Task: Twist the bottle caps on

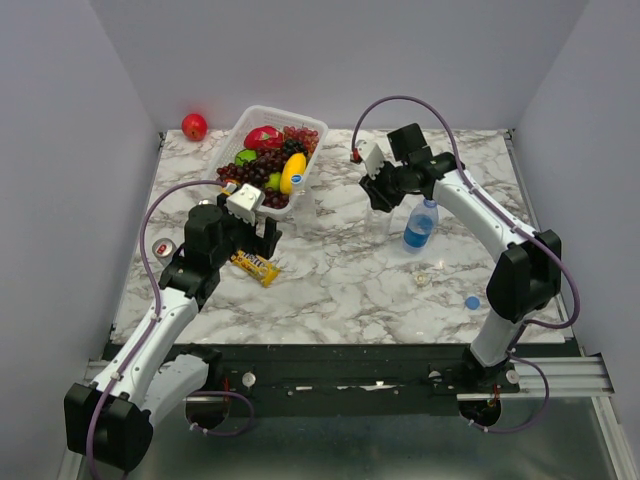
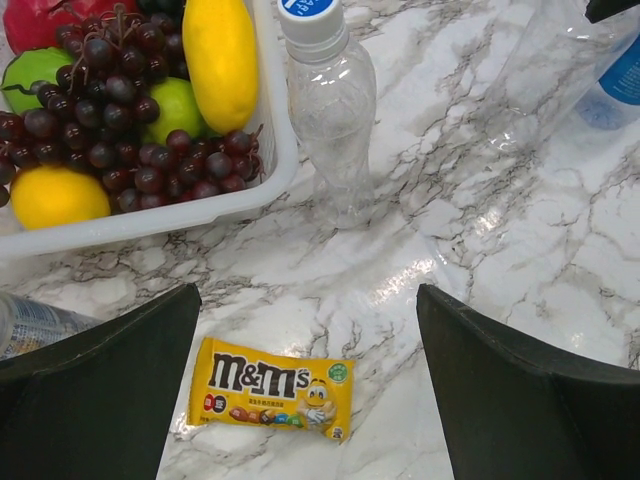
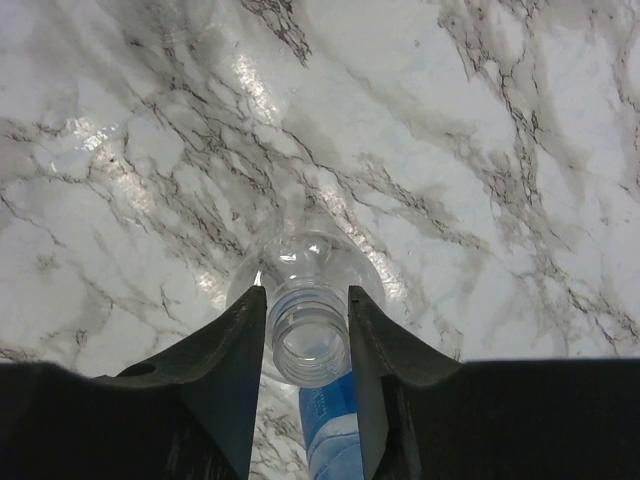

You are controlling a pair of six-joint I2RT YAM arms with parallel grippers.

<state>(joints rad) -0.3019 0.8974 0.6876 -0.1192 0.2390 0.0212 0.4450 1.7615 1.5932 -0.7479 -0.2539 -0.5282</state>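
Right wrist: right end effector (image 3: 307, 292) seemingly clamps uncapped bottle (image 3: 308, 345) neck, blue-labelled bottle (image 3: 330, 428) just beside.

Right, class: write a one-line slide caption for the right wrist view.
Right hand grips the uncapped neck of a clear bottle above the marble table.

The table (image 1: 340, 290) is white marble with grey wiggly lines. The basket (image 2: 272, 150) is white, with dark purple grapes (image 2: 120, 110), a yellow lemon (image 2: 52, 195) and a green lime (image 2: 175, 105), and the candy bag (image 2: 270, 388) is yellow. The clear bottle (image 3: 310, 265) has no colour, the blue bottle (image 1: 420, 227) has a blue label, the loose cap (image 1: 471, 302) is blue, and the left hand (image 2: 308, 300) and right hand (image 3: 306, 295) are black.
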